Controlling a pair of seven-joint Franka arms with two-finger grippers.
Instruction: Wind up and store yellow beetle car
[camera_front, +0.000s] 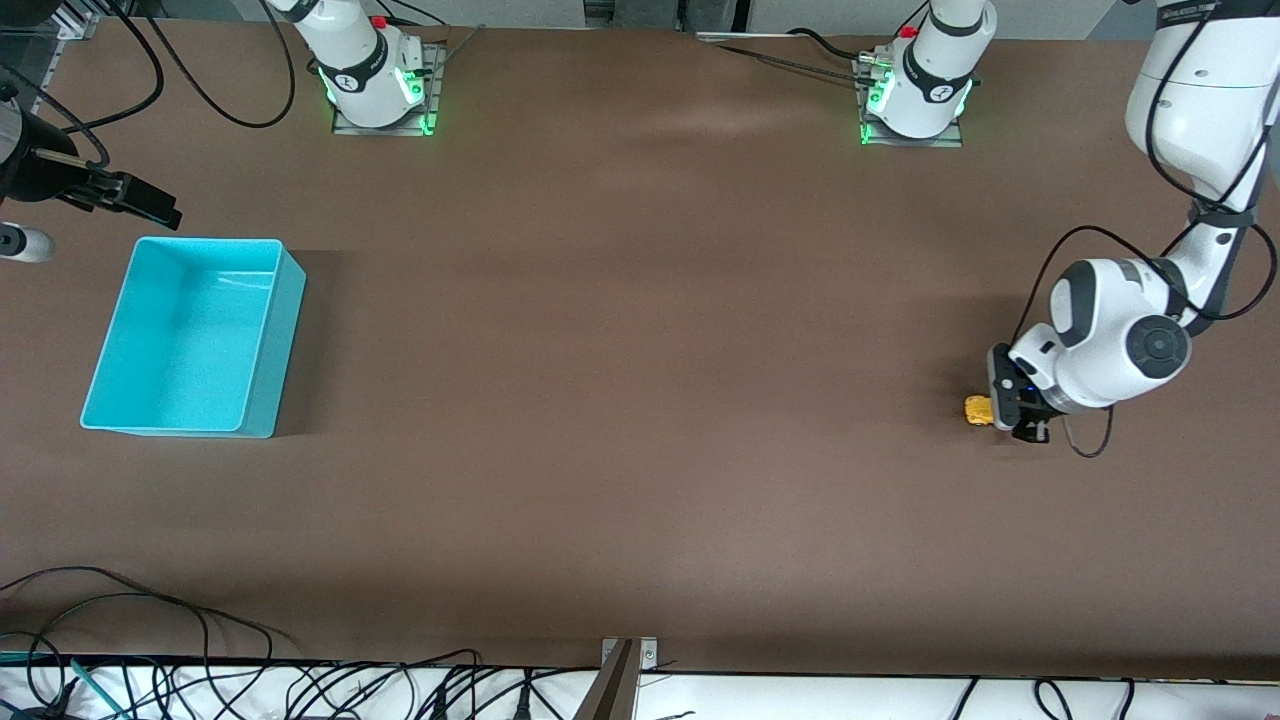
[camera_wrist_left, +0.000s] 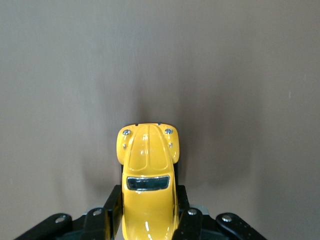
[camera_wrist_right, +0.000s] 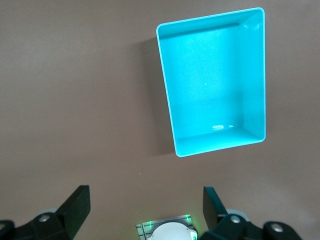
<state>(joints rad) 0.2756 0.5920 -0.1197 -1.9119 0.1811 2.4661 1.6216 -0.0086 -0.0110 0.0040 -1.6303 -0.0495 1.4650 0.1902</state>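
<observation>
The yellow beetle car is at the left arm's end of the table, down at the table surface. My left gripper is shut on the car's rear half. In the left wrist view the car points away from the gripper, with a black finger pressed to each side. The turquoise bin stands open and empty at the right arm's end. My right gripper hangs open and empty in the air beside the bin's rim. The right wrist view shows its spread fingers and the bin.
Both arm bases stand on the table edge farthest from the front camera. Cables trail over the nearest edge at the right arm's end. A metal bracket sits mid-way along that edge. A white cylinder, part of my right arm, hangs in the air near the bin.
</observation>
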